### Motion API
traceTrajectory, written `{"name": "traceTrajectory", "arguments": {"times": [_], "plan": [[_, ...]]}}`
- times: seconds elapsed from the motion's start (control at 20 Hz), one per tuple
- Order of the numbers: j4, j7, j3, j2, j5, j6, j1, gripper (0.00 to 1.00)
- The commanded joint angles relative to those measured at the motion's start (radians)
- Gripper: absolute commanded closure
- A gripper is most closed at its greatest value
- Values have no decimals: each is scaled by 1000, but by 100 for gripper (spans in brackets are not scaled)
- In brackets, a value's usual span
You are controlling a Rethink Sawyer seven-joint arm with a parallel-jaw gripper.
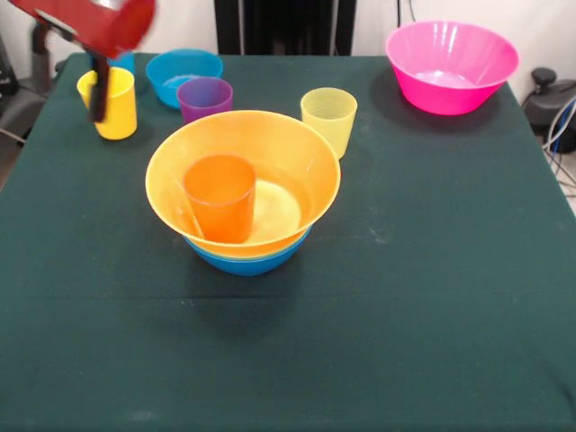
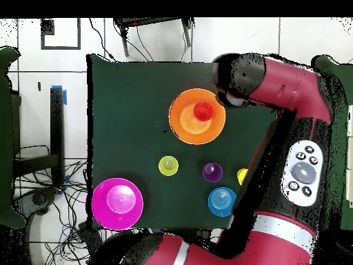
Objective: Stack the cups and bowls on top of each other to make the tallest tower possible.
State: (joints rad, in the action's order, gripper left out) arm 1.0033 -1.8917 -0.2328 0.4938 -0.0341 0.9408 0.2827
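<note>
The tower stands mid-table: a medium blue bowl at the base, the large orange-yellow bowl in it, and the orange cup upright inside; it also shows in the overhead view. My gripper hangs at the far left, high above the table and nearer the front camera than the yellow cup, overlapping its left side. The purple cup, pale yellow-green cup, a blue bowl and the pink bowl stand apart along the far side. A sliver of blue shows behind the yellow cup. The green bowl is out of view.
The red arm spreads over the table's right side in the overhead view and hides most of the yellow cup. The green cloth table ends close behind the far row of cups and bowls.
</note>
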Motion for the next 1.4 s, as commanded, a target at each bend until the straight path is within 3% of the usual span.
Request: {"name": "traceTrajectory", "arguments": {"times": [0.05,0.4,0.55,0.75,0.9,1.1,1.4], "plan": [[5,204,132,18,-41,130,22,0],[77,244,156,44,-56,78,59,0],[86,272,128,45,-107,72,61,0],[126,230,159,44,-71,65,84,0],[151,194,140,56,-79,64,72,0],[221,146,91,95,-100,86,41,0],[392,229,138,214,-69,37,86,0]]}}
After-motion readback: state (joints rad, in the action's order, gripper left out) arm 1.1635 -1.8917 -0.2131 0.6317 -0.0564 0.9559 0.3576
